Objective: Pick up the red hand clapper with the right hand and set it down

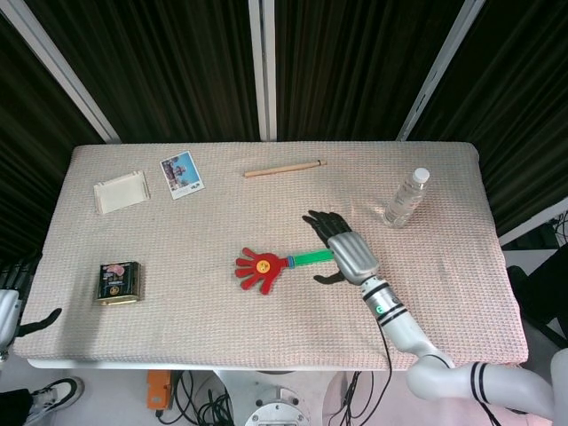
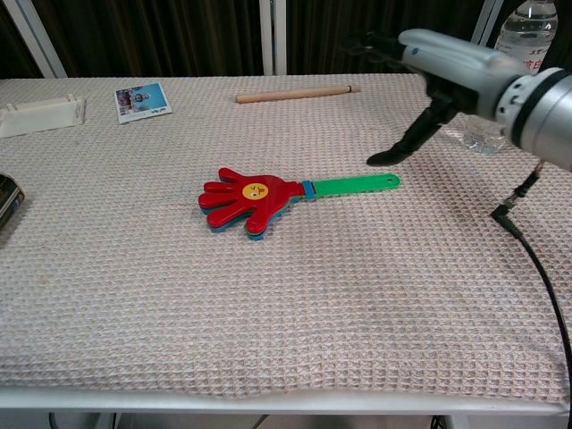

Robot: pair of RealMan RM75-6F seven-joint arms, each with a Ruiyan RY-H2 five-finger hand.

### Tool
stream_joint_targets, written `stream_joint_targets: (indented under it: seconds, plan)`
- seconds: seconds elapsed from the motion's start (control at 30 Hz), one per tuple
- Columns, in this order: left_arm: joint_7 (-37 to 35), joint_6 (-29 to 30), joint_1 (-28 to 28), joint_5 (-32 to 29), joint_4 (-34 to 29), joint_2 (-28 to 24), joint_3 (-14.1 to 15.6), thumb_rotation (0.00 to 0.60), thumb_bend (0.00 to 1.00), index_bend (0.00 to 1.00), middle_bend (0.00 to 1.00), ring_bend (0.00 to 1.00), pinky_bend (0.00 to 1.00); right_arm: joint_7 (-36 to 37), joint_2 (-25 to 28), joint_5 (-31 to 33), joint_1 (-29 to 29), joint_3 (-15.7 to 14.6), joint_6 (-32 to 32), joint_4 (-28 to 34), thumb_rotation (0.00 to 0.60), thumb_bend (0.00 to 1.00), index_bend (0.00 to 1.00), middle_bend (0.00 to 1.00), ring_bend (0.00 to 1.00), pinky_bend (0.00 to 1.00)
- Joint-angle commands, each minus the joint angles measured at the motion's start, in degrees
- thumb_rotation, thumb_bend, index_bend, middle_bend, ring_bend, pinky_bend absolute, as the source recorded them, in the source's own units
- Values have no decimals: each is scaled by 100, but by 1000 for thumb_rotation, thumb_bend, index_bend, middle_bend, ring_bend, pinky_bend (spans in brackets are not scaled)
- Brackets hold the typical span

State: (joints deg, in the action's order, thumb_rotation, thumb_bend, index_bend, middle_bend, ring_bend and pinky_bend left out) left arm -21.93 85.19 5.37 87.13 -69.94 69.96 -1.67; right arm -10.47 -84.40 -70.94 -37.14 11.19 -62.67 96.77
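The clapper [image 1: 272, 264] lay flat on the bench [image 1: 195, 222], near the middle and a little toward the front edge, its red palm toward my left and its green handle [image 2: 351, 185] running out toward my right, so its long axis ran roughly side to side with the handle end tipped slightly away from me. My right hand [image 1: 348, 250] hung above the bench just beyond that handle end, apart from it, holding nothing; its fingers [image 1: 318, 220] were spread wide and stretched out, and in the chest view the thumb [image 2: 404, 143] pointed down toward the cloth close to the handle tip without touching it. So the clapper lay to the left of my right hand and below it, handle first, which was the end nearest that hand. My left hand [image 1: 11, 297] was barely in view at the far left edge of the head view, off the front corner of the bench and well apart from the clapper, its fingers seemingly loose and empty; the right was by far the nearer. With the clapper resting on the cloth and nothing in my grasp, I judged the setting-down done, and that the only move left was to draw the right hand up and back, clear of the handle.
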Motion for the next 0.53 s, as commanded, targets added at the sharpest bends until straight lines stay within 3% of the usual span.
stream_joint_targets:
  seconds: [0.03, 0.17, 0.23, 0.37, 0.53]
  plan:
    - [27, -37, 22, -4, -10, -8, -3, 600, 179, 36, 0, 0, 14, -541, 811, -685, 869, -747, -980, 554, 600, 26, 0, 0, 0, 0]
    - [29, -44, 34, -1, -9, -11, -9, 600, 179, 36, 0, 0, 14, -495, 1080, -1171, 1629, -1388, -1731, 305, 600, 29, 0, 0, 0, 0]
    - [19, -70, 48, 3, -5, -25, -6, 600, 179, 36, 0, 0, 14, -395, 1071, -1257, 1945, -1540, -2062, 72, 600, 28, 0, 0, 0, 0]
    - [6, -45, 60, 24, 8, -18, -15, 600, 178, 36, 0, 0, 14, -186, 983, -1162, 2469, -1615, -2538, -530, 600, 28, 0, 0, 0, 0]
    - [27, -57, 52, 16, 45, 21, -1, 600, 178, 36, 0, 0, 14, 320, 965, -972, 2877, -1466, -2852, -1044, 600, 29, 0, 0, 0, 0]
